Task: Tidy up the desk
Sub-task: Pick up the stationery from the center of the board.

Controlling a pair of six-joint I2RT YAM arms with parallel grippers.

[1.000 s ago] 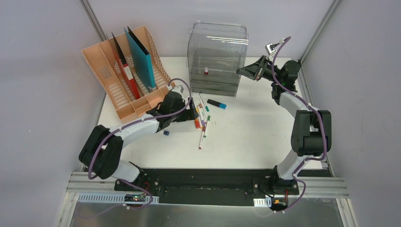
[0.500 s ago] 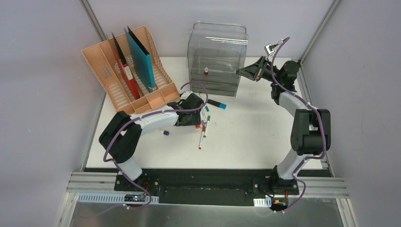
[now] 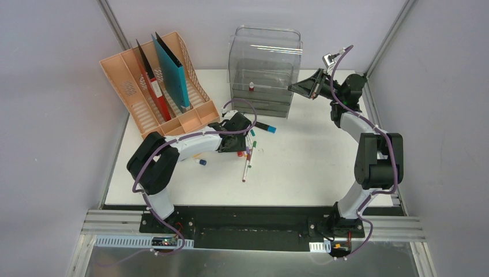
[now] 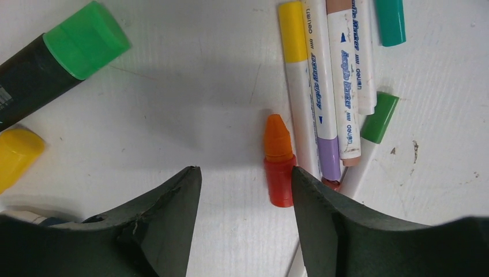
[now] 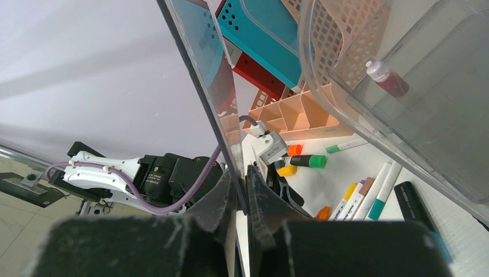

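White worktop [image 3: 311,167] spreads beyond the black rail where both arms are bolted and carries everything else. At its far left corner a peach file rack [image 3: 130,86] holds a red folder [image 3: 154,92] and a teal folder [image 3: 172,72] on edge, and a clear plastic drawer box [image 3: 262,63] stands at the far middle with a small red bottle [image 3: 251,87] inside. A loose scatter of markers [image 3: 248,151] lies near the centre, a black highlighter [image 3: 264,126] just beyond it and a small blue cap [image 3: 203,163] apart to the left. The left jaws hang low over the scatter's left edge, partly open and holding nothing. In the left wrist view bare worktop shows between their dark fingers [image 4: 167,225], and a short orange marker [image 4: 278,161] lies in the gap just beside one finger, with a yellow-capped marker [image 4: 297,75] against its other side. A green-capped marker [image 4: 57,57] lies well off to the other side. The right jaws are raised at the right side of the drawer box, closed tight on a thin edge of its clear panel.
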